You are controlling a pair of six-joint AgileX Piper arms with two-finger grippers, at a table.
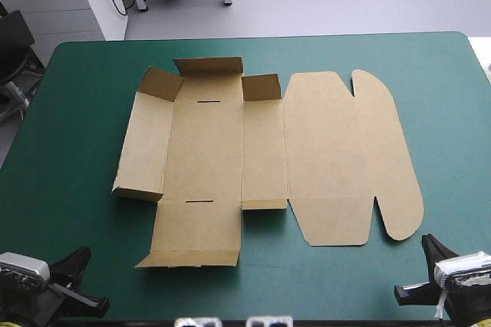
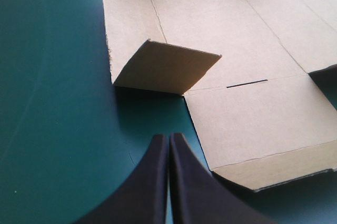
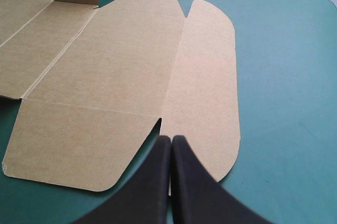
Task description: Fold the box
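Observation:
The brown box (image 1: 261, 162) lies as a cut sheet in the middle of the teal-green table, mostly flat. Its left wall panel and several small end flaps stand partly raised; the lid with its rounded flap lies flat on the right. My left gripper (image 1: 77, 265) rests at the near left corner, shut, clear of the board. In the left wrist view the raised corner flap (image 2: 168, 66) stands ahead of my left gripper (image 2: 169, 140). My right gripper (image 1: 426, 254) sits near the front right, shut. Its tips (image 3: 171, 141) hover just short of the rounded lid flap (image 3: 208, 92).
Bare teal-green cover (image 1: 84, 189) rings the box on every side, widest at the left and far right. A white cabinet (image 1: 69, 1) stands beyond the table's far left corner.

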